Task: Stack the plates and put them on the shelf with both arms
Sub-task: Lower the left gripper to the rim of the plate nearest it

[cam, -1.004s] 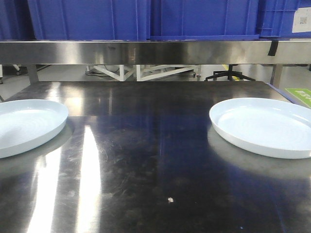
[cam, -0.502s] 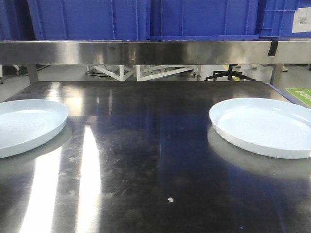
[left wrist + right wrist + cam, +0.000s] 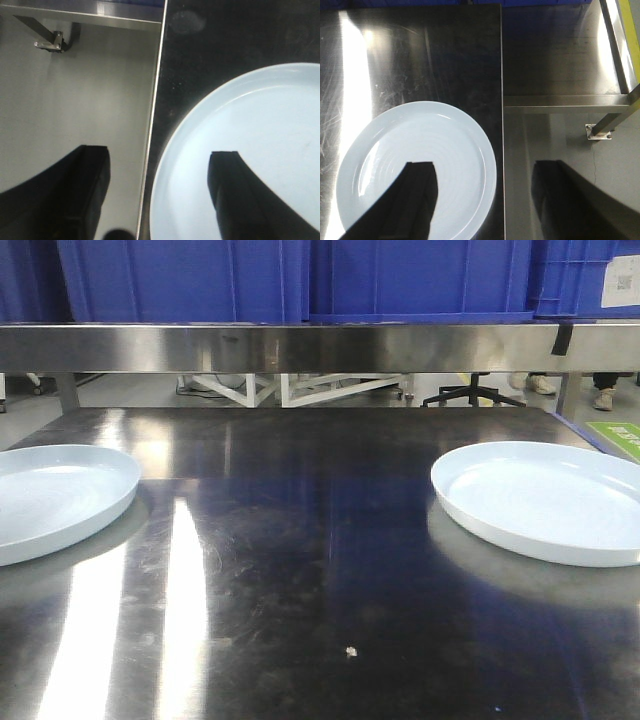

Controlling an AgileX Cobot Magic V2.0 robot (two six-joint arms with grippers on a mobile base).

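Almost nothing has changed in the last second. Close in, the left gripper [image 3: 159, 155] has its two fingers spread wide apart. One finger hangs over the left plate [image 3: 260, 125] and the other hangs out past the table edge, over the floor [image 3: 90, 100]. The right gripper [image 3: 484, 165] is spread wide the same way, with one finger over the right plate [image 3: 395, 145] and one out past the edge. I can't tell how high they hang, but neither looks to be touching a plate.

On the shiny table [image 3: 320, 570], both plates lie flat just where they were. The left plate [image 3: 55, 495] and the right plate [image 3: 545, 500] are well apart, one at each side. Only the bright streak [image 3: 85, 640] on the steel has slid a little.

Further back, the shelf [image 3: 320, 347] holds blue bins [image 3: 300, 280]. Far behind it, some shoes [image 3: 530, 383] have walked into sight.

So I'd say the job has barely begun: nothing is picked up or stacked, and the arms look lined up at the outer rims.
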